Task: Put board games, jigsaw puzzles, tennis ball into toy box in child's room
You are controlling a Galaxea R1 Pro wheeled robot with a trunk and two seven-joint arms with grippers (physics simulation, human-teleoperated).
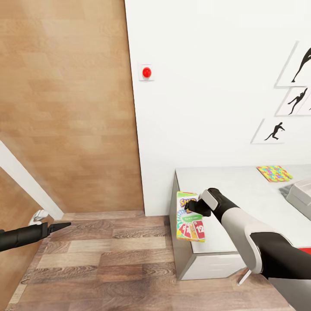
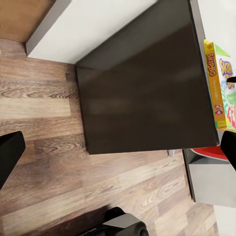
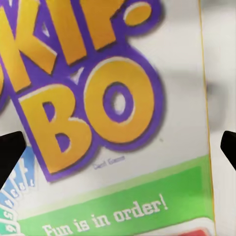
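- Skip-Bo board game [image 1: 190,218]: one flat yellow-red-green box, face up at the near left corner of the light grey tabletop [image 1: 242,190], its outer edge hanging past the tabletop's side. In the right wrist view its printed lid [image 3: 113,123] sits close up, with the orange "BO" letters and "Fun is in order!" readable.
- Right hand [image 1: 193,206]: over the upper part of the box, not gripping it; its two dark fingertips [image 3: 10,155] stand spread to either side of the lid in the right wrist view.
- Jigsaw puzzle [image 1: 274,173]: one multicoloured board lying flat farther back on the tabletop, well apart from the box.
- Toy box [image 1: 299,192]: one greyish bin at the picture's right edge, partly cut off, just nearer than the puzzle.
- Left hand [image 1: 60,226]: held low over the wood-plank floor [image 1: 112,259], well apart from the tabletop; I cannot tell whether its fingers are spread or together.
- White wall [image 1: 207,86]: one red round button [image 1: 147,72] and three black silhouette pictures [image 1: 276,131].
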